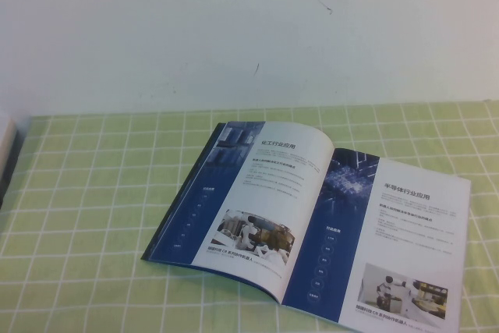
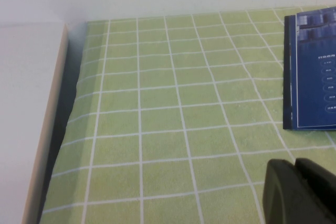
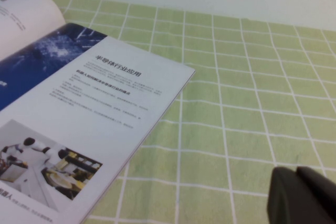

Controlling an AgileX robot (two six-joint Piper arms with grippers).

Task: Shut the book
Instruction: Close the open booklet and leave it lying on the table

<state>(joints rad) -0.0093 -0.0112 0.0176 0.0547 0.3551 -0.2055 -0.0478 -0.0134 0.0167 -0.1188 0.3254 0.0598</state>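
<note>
Bare checked cloth (image 1: pixel 93 208) lies free from the 9 o'clock edge of the brochure (image 1: pixel 312 224) to a white ledge (image 2: pixel 26 119), under the left gripper (image 2: pixel 299 195). At 3 o'clock the right gripper (image 3: pixel 304 198) has bare cloth beside the brochure; the wall (image 1: pixel 234 29) closes 12 o'clock.

**Open book**

The book (image 1: pixel 312 224) lies open and flat on the green checked cloth (image 1: pixel 93 193), toward its right side. Pages show blue bands, white text blocks and photos; the left page bulges near the spine.
</note>
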